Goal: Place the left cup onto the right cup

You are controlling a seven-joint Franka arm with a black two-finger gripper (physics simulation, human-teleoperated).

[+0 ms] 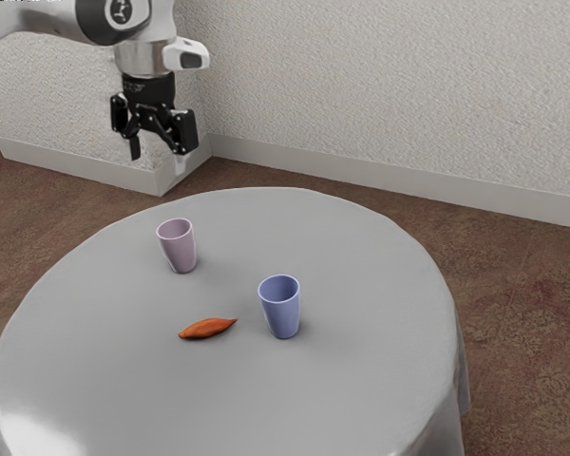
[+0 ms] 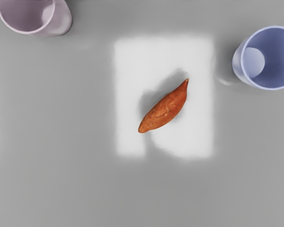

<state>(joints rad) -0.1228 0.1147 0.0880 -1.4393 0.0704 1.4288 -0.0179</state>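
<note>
**Here the tool [image 1: 158,144] is held apart, high above the tabletop [image 1: 361,399]**

In the exterior view the two black fingers are seen spread, with nothing between them. The tool is hung from the arm at that view's upper left, over the tabletop's far edge and well clear of everything on it.

The pink cup [image 1: 177,244] is stood upright on the grey tabletop, toward the exterior view's left and nearer the wall. The blue cup [image 1: 279,306] is stood upright as well, toward that view's right and nearer the camera. The cups are set well apart, and neither is touched by anything.

An orange sweet potato [image 1: 207,328] is laid flat near the blue cup, on the side toward the exterior view's left, and is kept apart from both cups.

From the wrist view the pink cup [image 2: 33,16] and the blue cup [image 2: 267,56] are seen from above, mouths open upward. The sweet potato [image 2: 164,108] is seen between them, on a bright patch of the tabletop [image 2: 61,179].
</note>
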